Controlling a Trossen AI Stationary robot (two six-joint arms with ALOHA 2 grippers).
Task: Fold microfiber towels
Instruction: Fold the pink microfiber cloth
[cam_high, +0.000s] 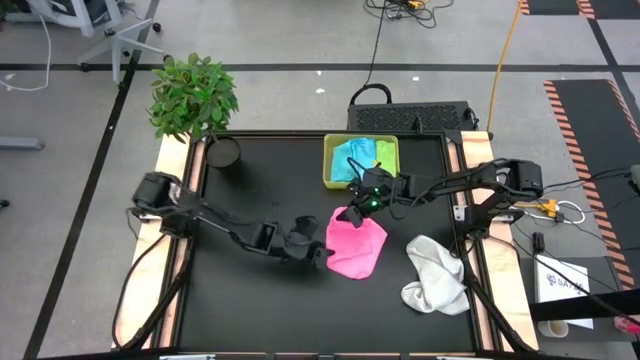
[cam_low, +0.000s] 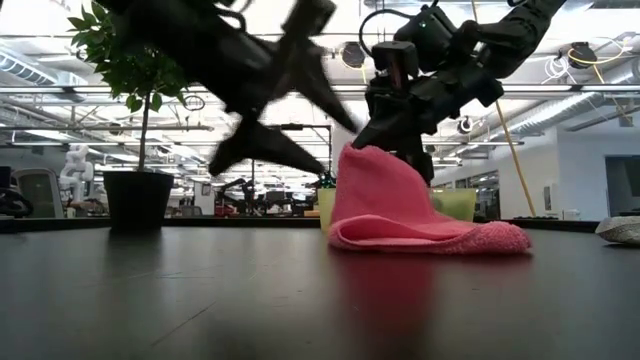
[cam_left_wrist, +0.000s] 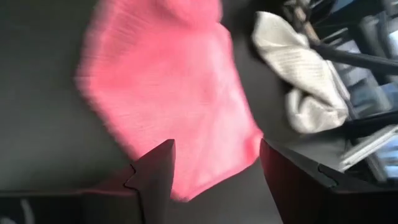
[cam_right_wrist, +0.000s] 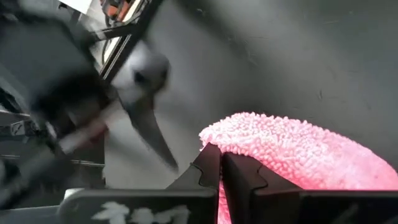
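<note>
The left claw (cam_high: 318, 252) stands wide open and holds nothing; the near edge of the pink towel (cam_high: 357, 246) lies between its fingers (cam_left_wrist: 155, 177), flat on the tabletop (cam_high: 250, 310). The right claw (cam_high: 352, 210) is closed on the far corner of this towel and lifts it into a soft peak. The cloth looks light, limp and fluffy, so I think it will sag and drape, not slip; an edge or corner is the best place to pinch. The white towel (cam_high: 436, 273) lies crumpled well beyond the pink one, to the right.

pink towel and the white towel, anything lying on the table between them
Nothing: in the high view only bare black table separates the pink towel from the white towel.
</note>
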